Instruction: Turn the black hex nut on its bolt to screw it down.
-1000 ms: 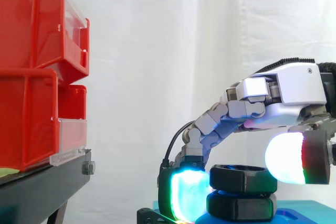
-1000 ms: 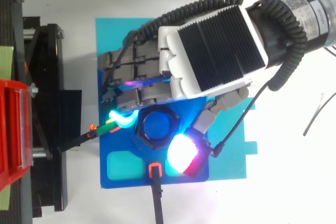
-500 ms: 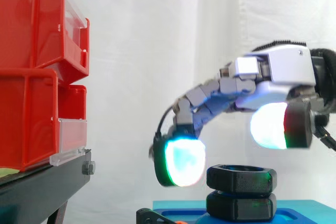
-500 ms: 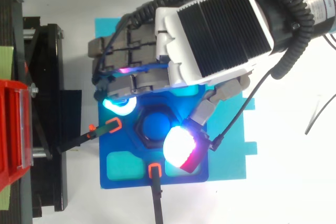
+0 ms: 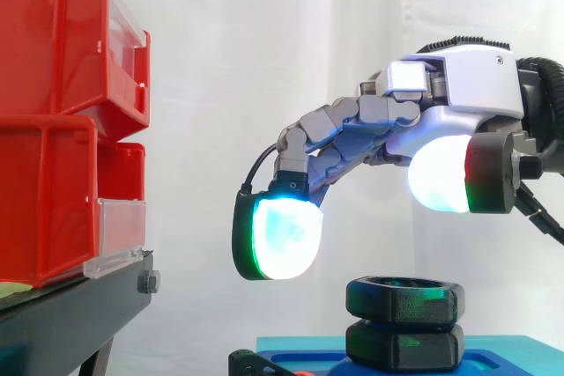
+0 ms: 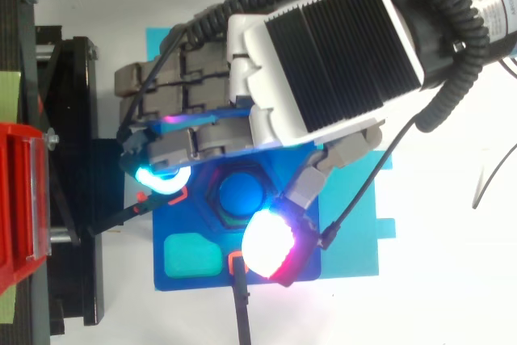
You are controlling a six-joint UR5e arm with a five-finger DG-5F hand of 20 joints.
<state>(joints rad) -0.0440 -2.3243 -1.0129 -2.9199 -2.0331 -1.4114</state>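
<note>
Now my hand (image 5: pixel 463 85) hangs spread and holds nothing; the black hex nut (image 5: pixel 404 298) sits on its bolt (image 6: pixel 244 195) below, between fingers (image 5: pixel 280 237) and thumb (image 5: pixel 438 175), apart from both. I judge it rigid, light and a little smooth, so I would pinch two opposite flat sides

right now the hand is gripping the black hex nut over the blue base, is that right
Not quite. The hand is not gripping the black hex nut. The side view shows it hovering above the nut with a clear gap, fingers apart and holding nothing. The nut is over the blue base, as you say.
</note>
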